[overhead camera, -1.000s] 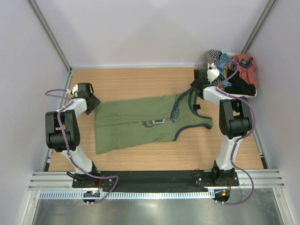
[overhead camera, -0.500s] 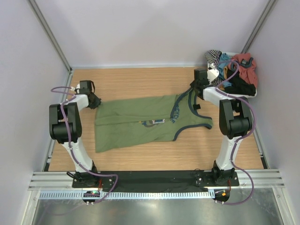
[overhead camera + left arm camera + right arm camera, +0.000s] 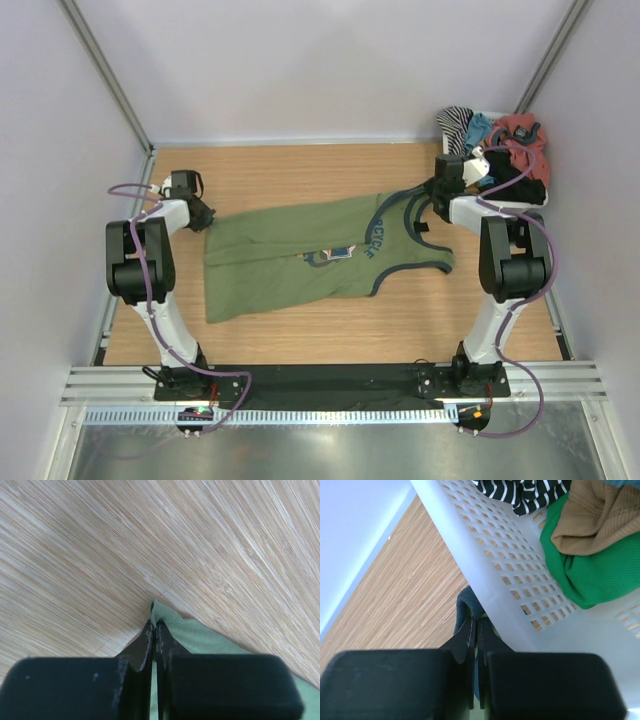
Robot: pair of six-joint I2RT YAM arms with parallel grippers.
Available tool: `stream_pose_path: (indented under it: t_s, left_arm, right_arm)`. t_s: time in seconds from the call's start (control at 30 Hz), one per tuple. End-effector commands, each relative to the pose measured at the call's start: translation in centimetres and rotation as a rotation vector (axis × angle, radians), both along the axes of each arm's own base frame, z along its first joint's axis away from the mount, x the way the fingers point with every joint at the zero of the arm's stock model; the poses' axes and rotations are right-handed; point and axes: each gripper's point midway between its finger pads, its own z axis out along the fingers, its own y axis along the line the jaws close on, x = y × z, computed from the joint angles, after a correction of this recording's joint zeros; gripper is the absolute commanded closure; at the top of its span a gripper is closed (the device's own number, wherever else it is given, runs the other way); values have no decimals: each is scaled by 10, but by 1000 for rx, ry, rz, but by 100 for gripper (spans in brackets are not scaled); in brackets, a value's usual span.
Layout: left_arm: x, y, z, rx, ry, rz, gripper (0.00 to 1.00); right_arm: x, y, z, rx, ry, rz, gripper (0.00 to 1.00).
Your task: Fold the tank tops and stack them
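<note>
— How is the olive green tank top (image 3: pixel 300 262) laid?
— Flat on the bench (image 3: pixel 300 170), long axis left to right. Its hem corner is pinched in the closed left hand (image 3: pixel 154 628), and a trimmed strap is pinched in the closed right hand (image 3: pixel 475 626) beside the basket (image 3: pixel 520 580).
— What is changed?
— The left hand was open a second ago. The right has been drawn toward the basket.

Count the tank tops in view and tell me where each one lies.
1 for sure: the olive green tank top lies spread across the table. Black cloth in the white basket, far right corner, may be a second; others could be buried.
</note>
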Motion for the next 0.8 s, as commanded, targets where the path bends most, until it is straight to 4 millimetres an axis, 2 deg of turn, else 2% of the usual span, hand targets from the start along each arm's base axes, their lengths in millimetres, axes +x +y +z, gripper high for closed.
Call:
stream_pose_path:
  t_s: [0.0,0.13,0.2,0.23,0.37,0.4,0.43,0.53,0.6,0.7,0.73,0.77]
  left_arm:
    - [1,13,3,43,10,30,100]
    - [-1,16,6,56,6,41,100]
    - [0,16,8,50,-1,39,100]
    - [2,13,9,43,-6,33,100]
    - [9,8,9,14,-21,19,100]
    - [11,6,9,10,-23,16,100]
    - [13,6,8,9,-22,18,100]
    - [18,8,8,7,-28,31,100]
    - [21,9,8,13,-31,41,100]
    - [27,10,12,12,-43,53,100]
    - [29,9,12,5,-47,48,100]
    - [29,8,13,4,-50,45,100]
  right_arm:
    - [8,-2,39,22,-123,-30,95]
    - [-11,-16,29,18,-127,-116,92]
    - [-15,-19,31,19,-149,-127,78]
    - [-16,-18,29,15,-146,-123,66]
    - [-14,-9,33,14,-134,-58,59]
    - [-15,-1,33,15,-132,-23,57]
    - [-18,1,36,-15,-111,0,48]
    - [-26,27,39,-76,-65,81,43]
    - [-30,48,40,-75,-54,144,44]
    - [-43,71,26,-89,32,205,47]
    - [-50,86,23,-110,62,242,47]
    - [-57,90,16,-125,98,260,47]
